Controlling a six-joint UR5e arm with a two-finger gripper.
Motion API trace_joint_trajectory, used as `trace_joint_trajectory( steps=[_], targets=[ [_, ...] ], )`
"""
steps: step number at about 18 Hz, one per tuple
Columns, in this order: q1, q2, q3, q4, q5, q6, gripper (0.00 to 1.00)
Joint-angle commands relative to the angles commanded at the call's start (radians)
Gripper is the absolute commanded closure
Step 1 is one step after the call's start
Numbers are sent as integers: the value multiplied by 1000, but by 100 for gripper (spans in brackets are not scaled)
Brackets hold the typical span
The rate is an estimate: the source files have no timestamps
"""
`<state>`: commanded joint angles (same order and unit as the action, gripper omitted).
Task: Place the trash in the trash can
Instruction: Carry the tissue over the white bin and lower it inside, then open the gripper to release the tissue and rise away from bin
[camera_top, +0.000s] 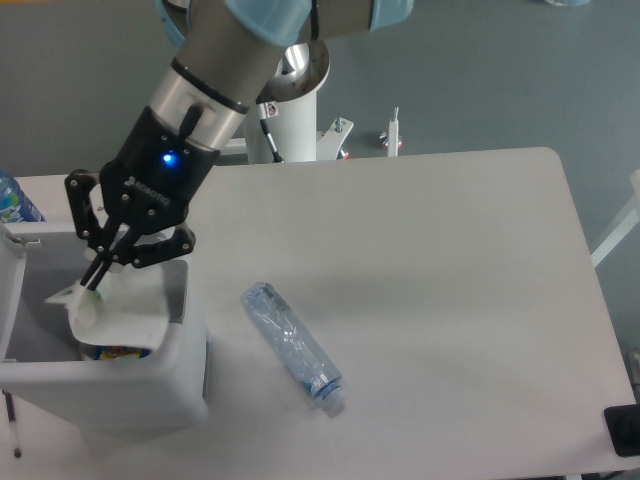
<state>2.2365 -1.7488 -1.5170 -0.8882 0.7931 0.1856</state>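
The single fixed view looks down on a white table (450, 280) from the front. The arm (215, 80) comes in from the top centre, beside a white post at the far edge, and slants down and to the left, its pale blue joint covers at the top of the frame and its silver wrist running into the black gripper body, where a small blue light glows. The gripper (93, 282) points down and left over the open bin (120, 385), which stands at the table's left front corner with its lid swung back to the left. The black linkages splay outward, but the two fingertips are drawn together on a corner of the wrapper (115, 315), pinching it. The wrapper hangs from that pinch as a pale, translucent sheet spread across the bin's mouth, its lower edge inside the opening; whether it touches the right rim cannot be told. Beneath its lower edge a patch of something yellow and blue shows inside the bin. The crushed clear bottle (293, 345) lies on the table just right of the bin, apart from it, slanting with its pale cap toward the front right. At the far left edge, behind the bin, part of a bottle with a blue label (12, 202) shows.
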Motion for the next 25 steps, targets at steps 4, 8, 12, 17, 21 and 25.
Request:
trace_joint_trajectory(
  steps=[4, 8, 12, 17, 21, 25],
  targets=[
    [-28, 6, -18, 0, 2, -2, 100],
    [-40, 2, -20, 11, 29, 18, 50],
    [-40, -2, -3, 14, 29, 35, 16],
    [-31, -5, 24, 17, 38, 37, 9],
    [8, 5, 24, 15, 167, 37, 4],
    [61, 3, 34, 12, 340, 12, 2]
  ],
)
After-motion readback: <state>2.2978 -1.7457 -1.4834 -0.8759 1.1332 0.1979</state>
